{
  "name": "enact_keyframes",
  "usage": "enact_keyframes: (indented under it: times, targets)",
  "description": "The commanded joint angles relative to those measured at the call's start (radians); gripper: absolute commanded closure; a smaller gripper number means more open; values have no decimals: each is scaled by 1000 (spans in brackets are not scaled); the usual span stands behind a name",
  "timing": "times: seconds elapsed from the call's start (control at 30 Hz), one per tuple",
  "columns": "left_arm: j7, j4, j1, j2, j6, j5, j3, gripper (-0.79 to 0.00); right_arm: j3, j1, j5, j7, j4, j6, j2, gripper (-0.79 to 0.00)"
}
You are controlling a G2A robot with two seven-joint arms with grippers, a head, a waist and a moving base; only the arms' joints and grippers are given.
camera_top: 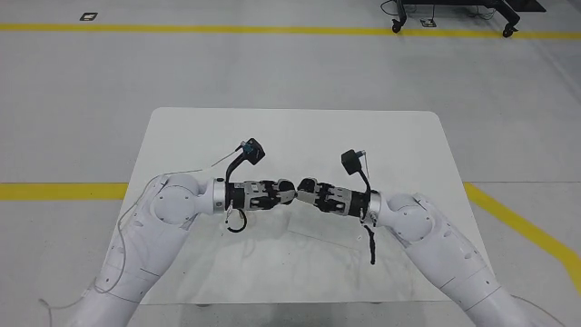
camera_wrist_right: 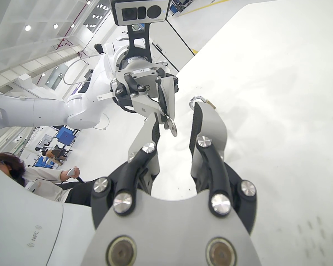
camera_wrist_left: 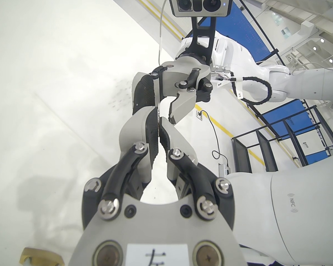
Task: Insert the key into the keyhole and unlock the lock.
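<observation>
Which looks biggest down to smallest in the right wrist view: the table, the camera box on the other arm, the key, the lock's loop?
1. table
2. camera box
3. key and lock's loop: about alike. The loop is partly hidden behind the right pincer, so I won't rank them.

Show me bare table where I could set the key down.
Bare: the table beyond both grippers, to its far edge. Crowded: the middle, where the left gripper holding the key meets the open right gripper, the lock lying close by.
</observation>
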Motion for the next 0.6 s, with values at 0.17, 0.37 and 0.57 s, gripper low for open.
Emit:
enact_keyframes:
  times: [0.17,0.37,0.57]
  targets:
    - [17,-5,4,5,-3,5,2,0,13,-11,17,9,0,-15,3,-246]
    - [17,-9,2,8,3,6,12,0,18,-19,33,22,-4,-31,5,0]
    - [32,-5,-3,11,4,-1,15,-736,12,-16,36,35,-5,-27,4,0]
